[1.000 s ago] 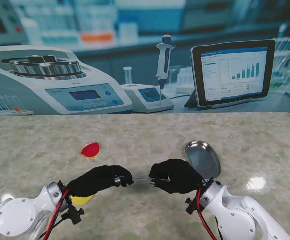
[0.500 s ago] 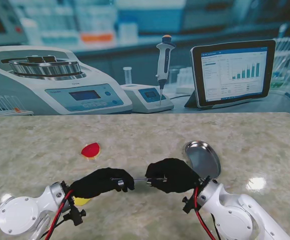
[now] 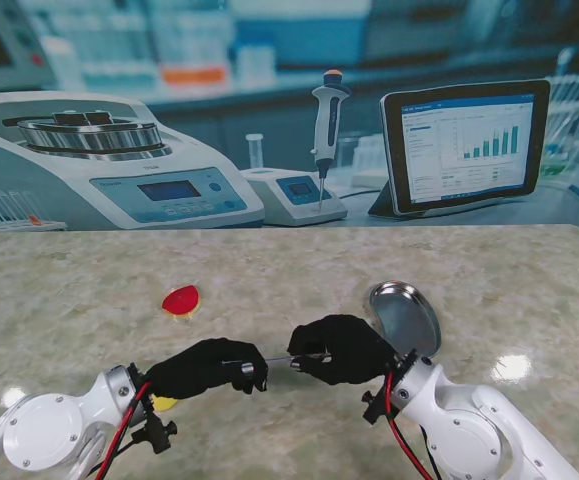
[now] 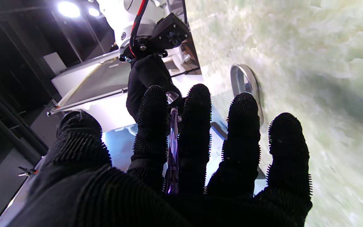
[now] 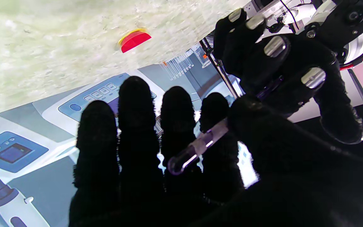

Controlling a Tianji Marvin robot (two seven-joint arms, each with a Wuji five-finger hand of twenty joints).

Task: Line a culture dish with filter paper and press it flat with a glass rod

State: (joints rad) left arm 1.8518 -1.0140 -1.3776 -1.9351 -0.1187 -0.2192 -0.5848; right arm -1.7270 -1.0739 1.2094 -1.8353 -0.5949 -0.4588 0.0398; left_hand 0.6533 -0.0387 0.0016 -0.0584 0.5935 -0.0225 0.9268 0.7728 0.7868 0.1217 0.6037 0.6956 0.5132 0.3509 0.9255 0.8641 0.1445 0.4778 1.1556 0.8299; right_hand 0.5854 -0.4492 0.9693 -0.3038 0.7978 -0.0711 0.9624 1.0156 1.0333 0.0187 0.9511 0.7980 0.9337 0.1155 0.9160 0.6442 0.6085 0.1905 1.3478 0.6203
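1. Left hand (image 3: pixel 209 366) and right hand (image 3: pixel 339 350) face each other low over the desk (image 3: pixel 289 270), the right gripping one end of a thin glass rod (image 3: pixel 277 360), the left still closing around the other.
2. Rod lies roughly level between the two hands.
3. Metal culture dish (image 3: pixel 406 318) just right of the right hand, tilted.
4. Red disc (image 3: pixel 180 299) farther from me, left of centre.
5. Yellow object (image 3: pixel 165 403) partly hidden beneath the left wrist.

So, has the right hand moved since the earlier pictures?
Barely. In the stand view the right hand has shifted only a touch left and is still by the metal dish, which has stayed put.
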